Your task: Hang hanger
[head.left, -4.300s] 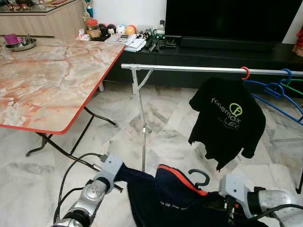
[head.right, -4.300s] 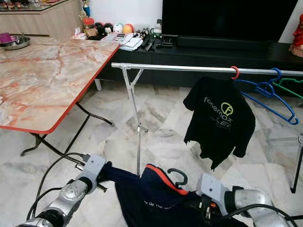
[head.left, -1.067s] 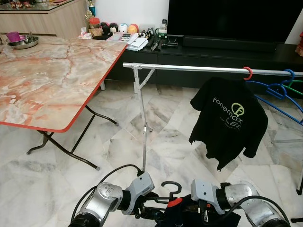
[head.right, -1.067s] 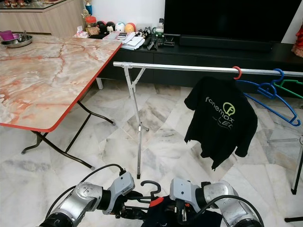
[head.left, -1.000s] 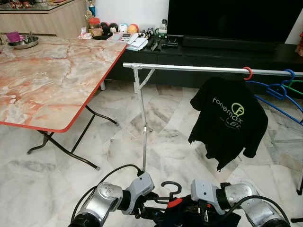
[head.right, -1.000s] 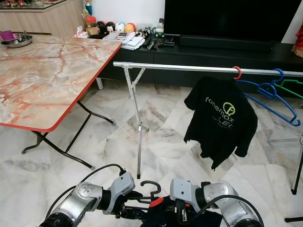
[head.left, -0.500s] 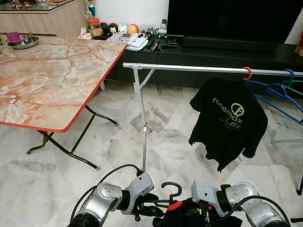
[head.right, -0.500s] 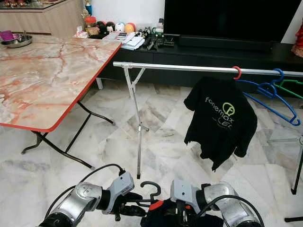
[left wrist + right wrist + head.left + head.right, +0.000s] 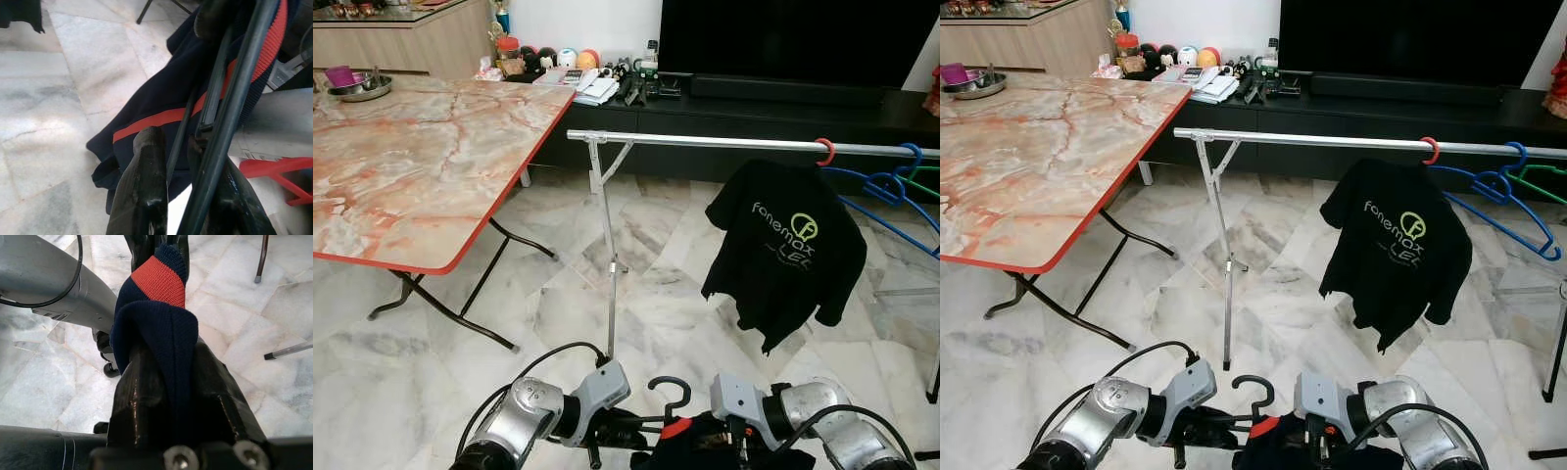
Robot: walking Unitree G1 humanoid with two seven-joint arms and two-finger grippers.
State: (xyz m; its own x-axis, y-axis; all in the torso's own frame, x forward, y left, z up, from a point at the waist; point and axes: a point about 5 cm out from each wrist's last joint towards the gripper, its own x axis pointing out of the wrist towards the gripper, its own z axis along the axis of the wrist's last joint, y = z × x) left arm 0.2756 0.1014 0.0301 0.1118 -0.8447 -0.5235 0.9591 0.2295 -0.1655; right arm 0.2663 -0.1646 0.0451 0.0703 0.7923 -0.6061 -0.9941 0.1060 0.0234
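Left eye view, black shirt [image 9: 788,250], print seemingly "fonemax"

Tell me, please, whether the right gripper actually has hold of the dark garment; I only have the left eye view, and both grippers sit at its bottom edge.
Observer: Yes. The right wrist view shows the right gripper shut on a fold of the navy knit garment with the red-orange band.
Operator: Thank you. Where is the hanger relative to the left gripper?
Observer: In the left wrist view, the bar of the black hanger runs right alongside the left gripper; I cannot tell whether it is clamped.
Operator: Is the garment on the floor?
Observer: Its lower folds hang loose over the white marble floor; contact is unclear.
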